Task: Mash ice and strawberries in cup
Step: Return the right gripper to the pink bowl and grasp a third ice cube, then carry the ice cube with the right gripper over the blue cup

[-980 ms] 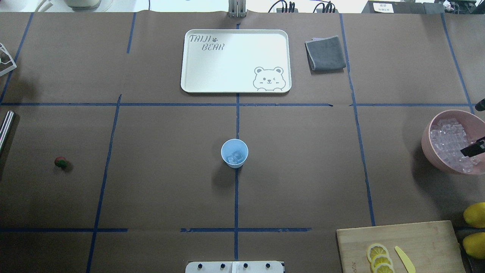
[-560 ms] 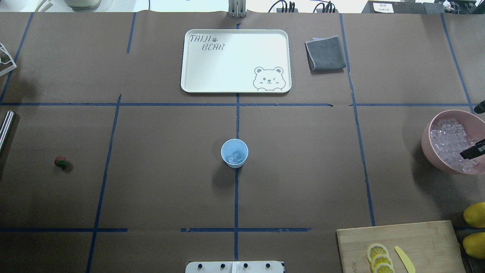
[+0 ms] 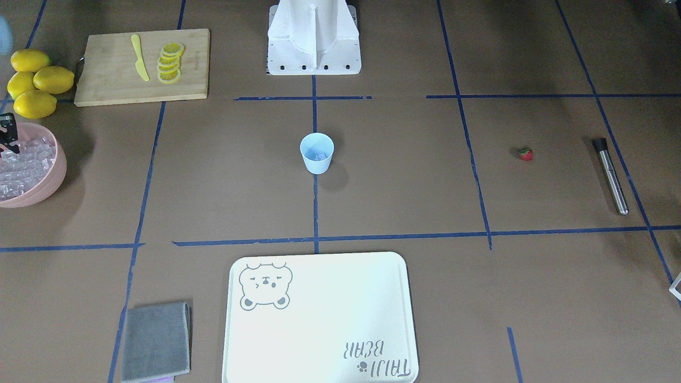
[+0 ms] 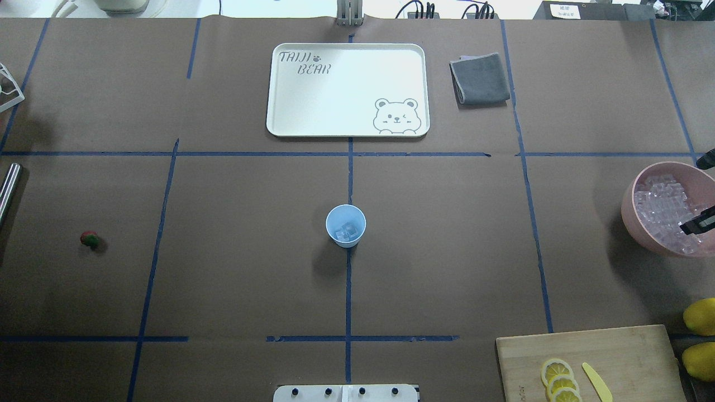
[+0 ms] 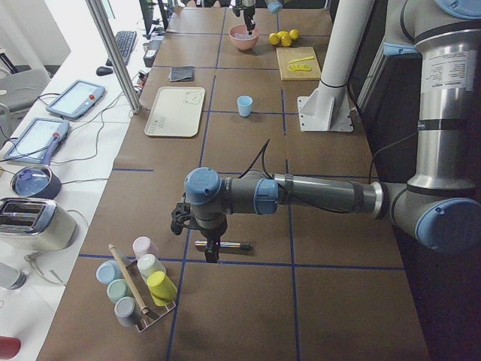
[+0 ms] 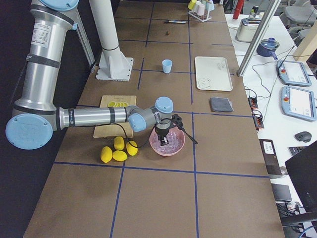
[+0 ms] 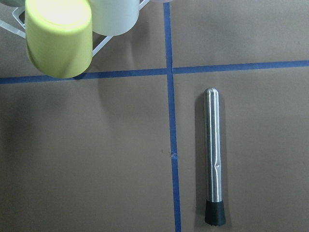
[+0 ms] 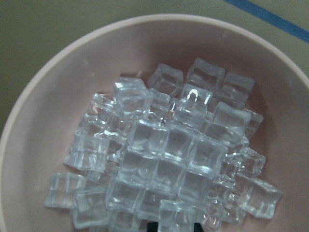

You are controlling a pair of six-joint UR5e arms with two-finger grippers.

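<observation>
My right pincer (image 4: 696, 223), closed on an ice cube, hangs straight above the ice (image 8: 164, 154) heaped in the pink bowl (image 8: 53, 92) at the surface's right edge; the cup (image 3: 317, 159) stands mid-surface, well to my left.

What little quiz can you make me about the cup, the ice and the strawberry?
1. True or false: the strawberry lies on the table, outside the cup.
2. What is in the cup? A lemon slices, B ice, C a cloth.
3. Fill in: the right gripper is over the pink ____.
Key: 1 true; 2 B; 3 bowl.
</observation>
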